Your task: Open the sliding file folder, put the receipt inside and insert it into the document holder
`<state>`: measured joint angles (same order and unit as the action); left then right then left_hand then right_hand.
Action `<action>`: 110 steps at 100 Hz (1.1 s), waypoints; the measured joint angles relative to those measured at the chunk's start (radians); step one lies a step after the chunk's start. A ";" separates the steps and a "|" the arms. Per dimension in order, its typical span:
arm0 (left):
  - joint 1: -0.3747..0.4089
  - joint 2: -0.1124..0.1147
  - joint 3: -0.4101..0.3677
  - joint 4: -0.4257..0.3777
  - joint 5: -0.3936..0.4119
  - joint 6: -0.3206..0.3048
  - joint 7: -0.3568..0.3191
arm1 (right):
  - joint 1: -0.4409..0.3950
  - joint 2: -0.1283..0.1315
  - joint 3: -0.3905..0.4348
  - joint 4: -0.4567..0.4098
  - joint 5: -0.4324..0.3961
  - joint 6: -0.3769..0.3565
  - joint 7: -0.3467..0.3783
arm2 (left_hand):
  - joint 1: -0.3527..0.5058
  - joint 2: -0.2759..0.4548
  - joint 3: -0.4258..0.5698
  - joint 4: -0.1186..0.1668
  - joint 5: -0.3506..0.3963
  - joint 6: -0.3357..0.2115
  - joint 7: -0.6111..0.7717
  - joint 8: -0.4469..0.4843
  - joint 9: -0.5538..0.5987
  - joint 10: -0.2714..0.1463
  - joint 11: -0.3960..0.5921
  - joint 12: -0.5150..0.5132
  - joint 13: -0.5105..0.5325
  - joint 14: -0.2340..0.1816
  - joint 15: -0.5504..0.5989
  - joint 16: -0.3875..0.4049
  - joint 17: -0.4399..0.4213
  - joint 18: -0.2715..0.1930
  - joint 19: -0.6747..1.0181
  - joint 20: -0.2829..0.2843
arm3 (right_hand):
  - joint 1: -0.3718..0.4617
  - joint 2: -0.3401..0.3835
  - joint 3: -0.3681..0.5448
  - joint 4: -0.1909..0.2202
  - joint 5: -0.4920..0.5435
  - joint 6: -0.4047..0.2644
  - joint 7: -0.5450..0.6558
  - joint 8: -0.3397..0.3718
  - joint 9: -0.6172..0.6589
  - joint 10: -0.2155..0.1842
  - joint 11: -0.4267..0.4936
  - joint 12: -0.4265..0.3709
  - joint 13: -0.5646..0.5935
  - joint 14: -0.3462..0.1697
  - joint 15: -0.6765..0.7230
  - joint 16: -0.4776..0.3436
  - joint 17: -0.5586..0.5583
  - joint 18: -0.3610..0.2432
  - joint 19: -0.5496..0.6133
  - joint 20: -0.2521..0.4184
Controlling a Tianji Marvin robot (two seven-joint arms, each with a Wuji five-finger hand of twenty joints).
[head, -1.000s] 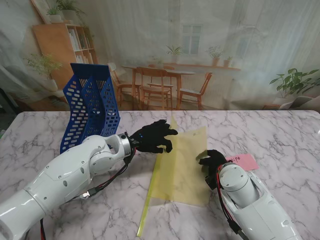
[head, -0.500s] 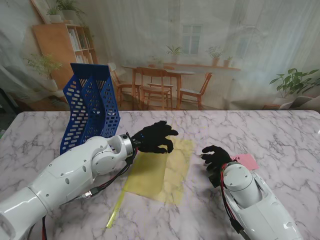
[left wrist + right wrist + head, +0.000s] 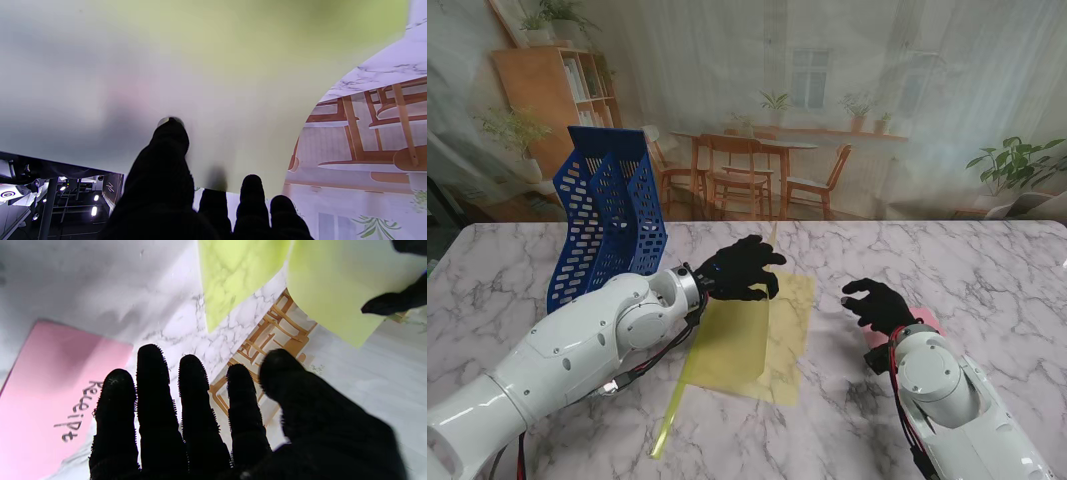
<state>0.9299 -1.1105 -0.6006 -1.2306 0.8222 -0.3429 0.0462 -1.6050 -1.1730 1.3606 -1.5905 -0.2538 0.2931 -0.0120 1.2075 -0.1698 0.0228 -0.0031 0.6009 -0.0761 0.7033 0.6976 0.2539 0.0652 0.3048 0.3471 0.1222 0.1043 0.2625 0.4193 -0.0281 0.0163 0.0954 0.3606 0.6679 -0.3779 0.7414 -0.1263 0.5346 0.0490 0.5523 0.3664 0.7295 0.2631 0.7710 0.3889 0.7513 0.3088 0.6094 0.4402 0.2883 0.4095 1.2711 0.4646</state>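
Observation:
A translucent yellow file folder (image 3: 757, 335) lies open on the marble table, its upper sheet lifted at the far edge. My left hand (image 3: 739, 268) is open at that lifted sheet, which fills the left wrist view (image 3: 213, 76) with my fingers (image 3: 166, 156) against it. A yellow slide bar (image 3: 672, 410) runs along the folder's left edge toward me. My right hand (image 3: 879, 303) hovers open, fingers spread, over the pink receipt (image 3: 924, 320), which is mostly hidden behind the hand. In the right wrist view the receipt (image 3: 36, 386) lies beyond my fingers (image 3: 150, 390), with both folder sheets (image 3: 240, 276) farther on.
A blue perforated document holder (image 3: 607, 212) stands upright at the far left of the table (image 3: 997, 270), just behind my left forearm. A printed backdrop of a room closes off the table's far edge.
The folder has been pulled left and its lower sheet has dropped flat. My right hand let go of it and moved right, opening over the pink receipt. The left hand stays at the upper sheet.

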 measured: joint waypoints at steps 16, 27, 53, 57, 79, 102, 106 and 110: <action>0.000 -0.003 -0.002 -0.010 0.001 0.004 0.009 | -0.037 0.013 0.069 -0.038 0.026 -0.020 0.041 | 0.000 0.000 0.000 0.000 0.000 0.000 -0.001 0.000 0.000 0.004 0.000 0.006 0.004 0.001 0.005 0.000 0.000 0.000 0.000 0.010 | -0.134 -0.085 -0.003 0.005 0.009 -0.100 0.000 0.022 -0.140 0.001 0.010 0.063 -0.079 -0.022 0.091 0.063 -0.016 -0.046 0.042 0.050; 0.000 -0.005 -0.005 -0.020 0.009 0.005 0.020 | -0.047 0.036 0.074 -0.035 -0.255 -0.066 0.050 | 0.000 0.000 0.000 0.000 0.000 0.001 -0.002 0.000 0.000 0.004 0.000 0.006 0.005 0.001 0.005 0.000 0.000 0.000 0.000 0.011 | -0.263 -0.118 -0.023 -0.008 -0.073 -0.150 -0.062 0.023 -0.286 -0.002 0.061 0.166 -0.197 -0.053 0.207 0.147 -0.063 -0.104 0.065 0.087; 0.002 -0.016 -0.007 -0.026 0.000 0.044 0.043 | -0.058 0.076 0.096 -0.029 -0.514 -0.043 0.086 | 0.000 0.000 0.000 0.000 0.000 0.002 -0.002 0.000 0.001 0.009 0.000 0.006 0.005 0.001 0.005 0.000 -0.001 0.000 0.000 0.022 | -0.417 -0.113 -0.194 -0.009 -0.253 -0.148 -0.170 -0.070 -0.525 -0.025 -0.031 0.211 -0.483 -0.101 0.022 0.088 -0.253 -0.173 -0.066 0.116; 0.002 -0.018 -0.007 -0.027 -0.002 0.048 0.046 | -0.057 0.080 0.095 -0.026 -0.575 -0.039 0.088 | 0.000 0.000 0.000 0.000 0.000 0.003 -0.003 0.000 0.001 0.015 0.000 0.006 0.005 0.001 0.005 0.000 -0.001 0.000 0.000 0.022 | -0.417 -0.114 -0.180 -0.009 -0.263 -0.148 -0.173 -0.078 -0.529 -0.042 -0.199 0.088 -0.542 -0.120 -0.136 0.004 -0.311 -0.183 -0.180 0.085; 0.001 -0.022 0.001 -0.034 -0.002 0.057 0.055 | -0.030 0.097 0.070 0.036 -0.673 -0.031 0.053 | 0.000 0.000 0.000 0.000 0.000 0.004 -0.005 0.010 0.012 0.016 0.009 0.011 0.005 0.002 0.005 0.000 -0.002 0.000 0.000 0.022 | -0.417 -0.114 -0.180 -0.009 -0.282 -0.148 -0.186 -0.079 -0.537 -0.116 -0.600 -0.208 -0.639 -0.172 -0.523 -0.214 -0.393 -0.188 -0.655 -0.024; 0.018 -0.031 -0.013 -0.045 -0.006 0.092 0.080 | 0.017 0.102 0.016 0.110 -0.711 0.074 0.011 | 0.000 0.000 0.000 0.000 0.000 0.006 -0.006 0.011 0.012 0.017 0.009 0.011 0.005 0.002 0.005 0.000 -0.002 0.000 0.000 0.023 | -0.391 -0.157 -0.181 -0.009 -0.174 -0.100 -0.124 -0.028 -0.537 -0.123 -0.612 -0.220 -0.616 -0.173 -0.550 -0.223 -0.386 -0.187 -0.734 0.000; 0.019 -0.032 -0.013 -0.046 -0.008 0.095 0.083 | 0.028 0.102 0.002 0.133 -0.722 0.087 -0.013 | 0.000 0.000 0.000 0.000 0.000 0.006 -0.006 0.011 0.012 0.017 0.009 0.011 0.005 0.002 0.005 0.000 -0.002 0.000 0.000 0.023 | -0.384 -0.155 -0.179 -0.009 -0.171 -0.100 -0.118 -0.024 -0.537 -0.123 -0.612 -0.220 -0.610 -0.173 -0.562 -0.223 -0.378 -0.187 -0.742 0.008; 0.020 -0.033 -0.013 -0.046 -0.010 0.098 0.086 | 0.039 0.102 -0.012 0.158 -0.739 0.100 -0.038 | 0.000 0.000 0.000 0.000 0.000 0.006 -0.006 0.011 0.012 0.017 0.009 0.011 0.005 0.002 0.005 0.000 -0.002 0.000 0.000 0.023 | -0.357 -0.154 -0.189 -0.009 -0.171 -0.100 -0.113 -0.002 -0.537 -0.123 -0.608 -0.222 -0.609 -0.173 -0.562 -0.223 -0.372 -0.187 -0.751 0.020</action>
<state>0.9500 -1.1438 -0.6137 -1.2764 0.8119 -0.2447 0.1318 -1.5659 -1.0713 1.3482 -1.4328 -0.9928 0.3935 -0.0498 1.2075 -0.1697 0.0226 -0.0032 0.6009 -0.0697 0.6973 0.7087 0.2661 0.0825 0.3142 0.3584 0.1275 0.1063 0.2675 0.4193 -0.0304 0.0164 0.0959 0.3832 0.3113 -0.5318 0.5527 -0.1351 0.3639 -0.0510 0.4397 0.3640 0.1921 0.1402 0.1627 0.1667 0.1426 0.1358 0.0470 0.2170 -0.0837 0.2226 0.5203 0.4845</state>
